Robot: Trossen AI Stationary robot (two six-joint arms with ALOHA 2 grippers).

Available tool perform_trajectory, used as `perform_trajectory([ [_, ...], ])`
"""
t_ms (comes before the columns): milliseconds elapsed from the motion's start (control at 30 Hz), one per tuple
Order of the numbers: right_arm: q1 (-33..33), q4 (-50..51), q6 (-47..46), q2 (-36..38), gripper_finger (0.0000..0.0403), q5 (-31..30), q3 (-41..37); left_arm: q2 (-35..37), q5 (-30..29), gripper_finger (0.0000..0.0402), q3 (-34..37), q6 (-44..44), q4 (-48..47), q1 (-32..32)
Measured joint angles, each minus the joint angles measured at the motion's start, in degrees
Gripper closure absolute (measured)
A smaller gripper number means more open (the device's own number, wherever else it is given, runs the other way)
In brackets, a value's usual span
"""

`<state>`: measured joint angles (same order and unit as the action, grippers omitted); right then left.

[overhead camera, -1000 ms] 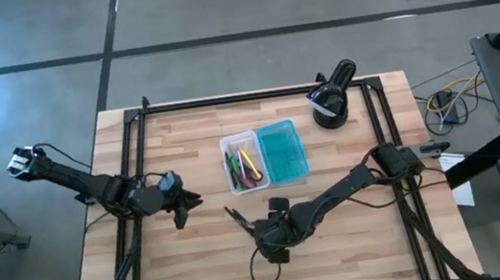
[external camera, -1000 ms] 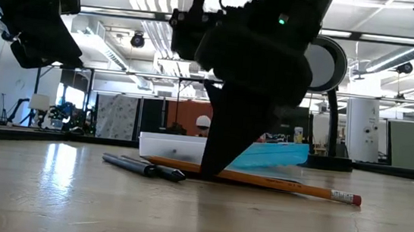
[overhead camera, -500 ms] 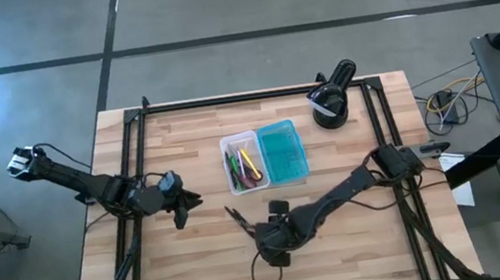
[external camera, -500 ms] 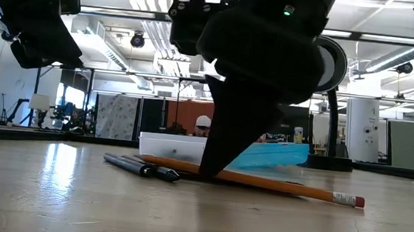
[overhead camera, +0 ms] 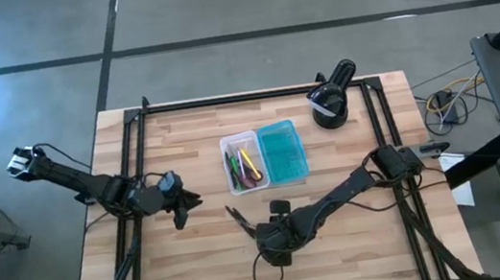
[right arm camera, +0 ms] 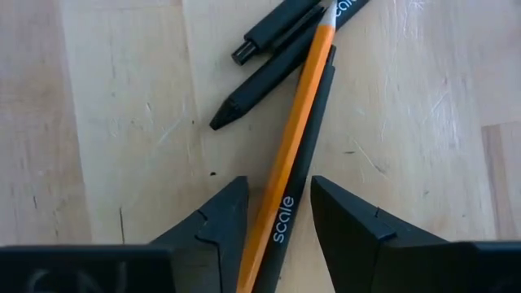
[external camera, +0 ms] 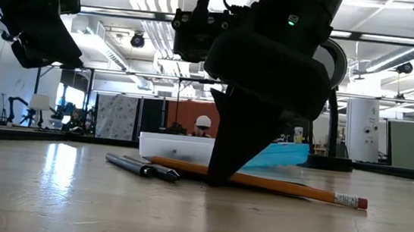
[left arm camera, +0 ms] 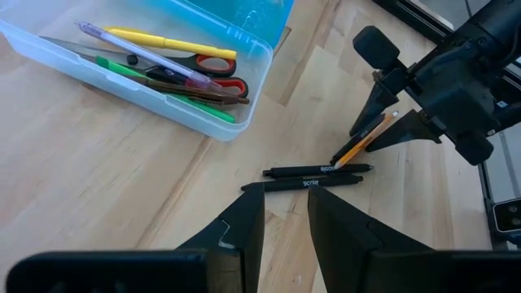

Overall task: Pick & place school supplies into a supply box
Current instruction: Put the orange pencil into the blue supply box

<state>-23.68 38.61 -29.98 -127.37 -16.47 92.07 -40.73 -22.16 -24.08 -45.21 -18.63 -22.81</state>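
three dark pens [right arm camera: 277, 61], one orange pencil [right arm camera: 289, 142]

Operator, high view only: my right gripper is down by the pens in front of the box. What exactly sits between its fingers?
Observer: The right wrist view shows the right gripper open, straddling the orange pencil, which lies against a dark pen marked "scale".
Operator: Is the pencil off the wood yet?
Observer: No. In the low view it lies flat on the table, with its eraser end sticking out past the gripper.
Operator: What is already in the box?
Observer: The left wrist view shows red-handled scissors among the sticks in the clear tray.
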Motion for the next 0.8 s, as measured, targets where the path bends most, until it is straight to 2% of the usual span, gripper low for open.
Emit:
perform_trajectory([
  [133,0.02,0.85,0.0,0.02,0.0289,0.02,0.33,0.0,0.0,0.0321,0.0,0.02,-0.07,0.0],
  [333,0.31,3.23,-0.03,1.05,0.0335,-0.07,0.47,0.0,0.0,0.0321,0.0,0.02,-0.07,0.0],
  [533,1.85,7.05,-5.0,1.51,0.0371,-0.16,2.28,0.0,0.0,0.0321,0.0,0.07,-0.39,0.0],
  [800,4.49,7.89,-8.94,3.04,0.0386,-1.23,7.83,-0.02,0.0,0.0321,0.0,0.04,-0.35,0.0],
])
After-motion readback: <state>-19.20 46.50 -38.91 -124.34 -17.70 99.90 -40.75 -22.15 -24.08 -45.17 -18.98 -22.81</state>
